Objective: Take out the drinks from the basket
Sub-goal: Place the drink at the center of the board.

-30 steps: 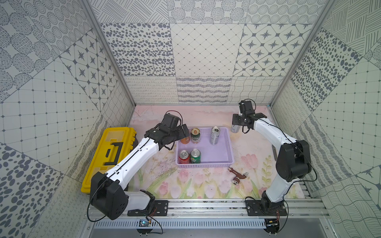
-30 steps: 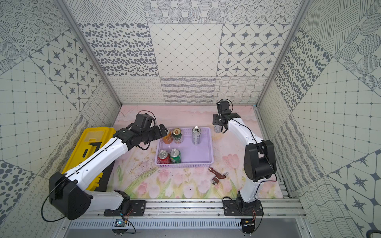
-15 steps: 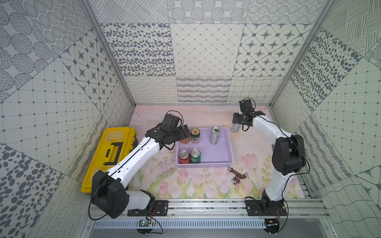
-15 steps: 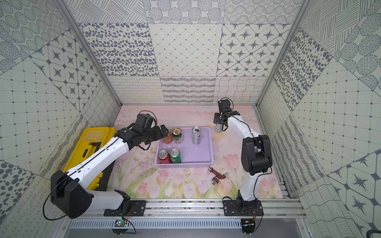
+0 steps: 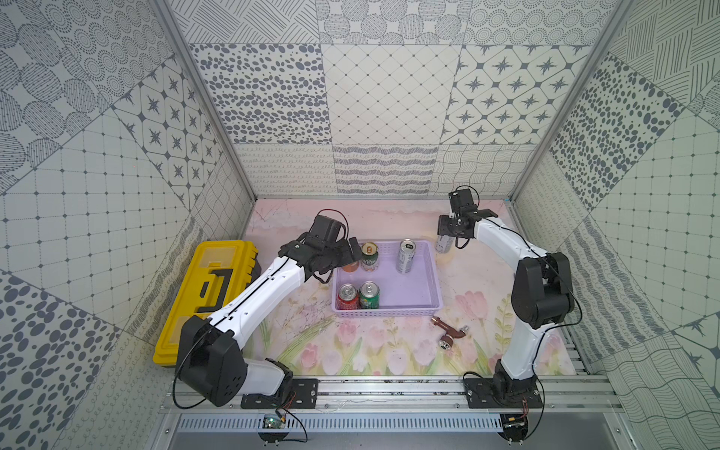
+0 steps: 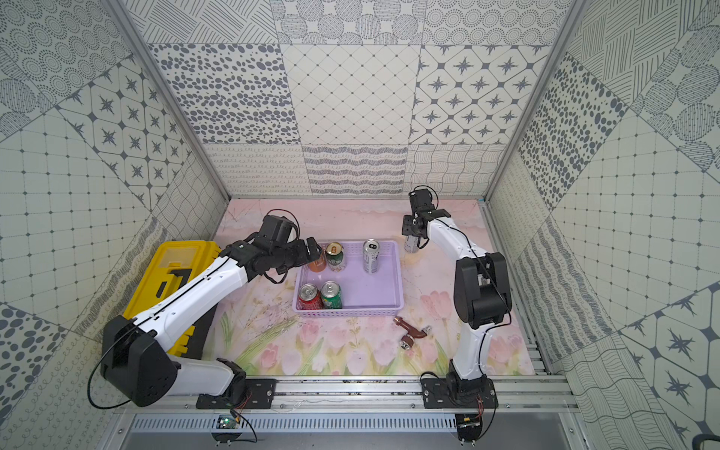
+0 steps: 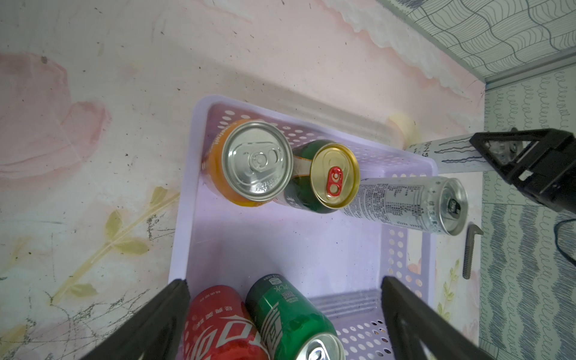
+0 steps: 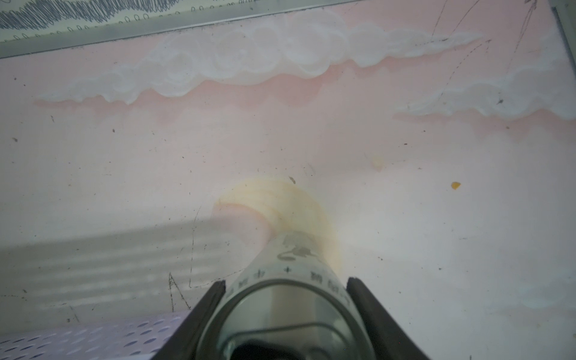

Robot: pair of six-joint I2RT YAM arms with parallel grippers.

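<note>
Upper right of the basket (image 5: 389, 312), outside it: right hand (image 5: 448, 230) pinched a slim silver can (image 5: 443, 246), one drink out | left hand (image 5: 348, 255) spread wide over orange can (image 5: 351, 267) | five cans were left inside

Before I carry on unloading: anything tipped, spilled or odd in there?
Nothing tipped or visibly spilled: five cans stand upright in the basket, a slim can upright in the right gripper just outside it. The strays: a brown tap fitting and a bent grey metal rod lying on the mat near the basket.
</note>
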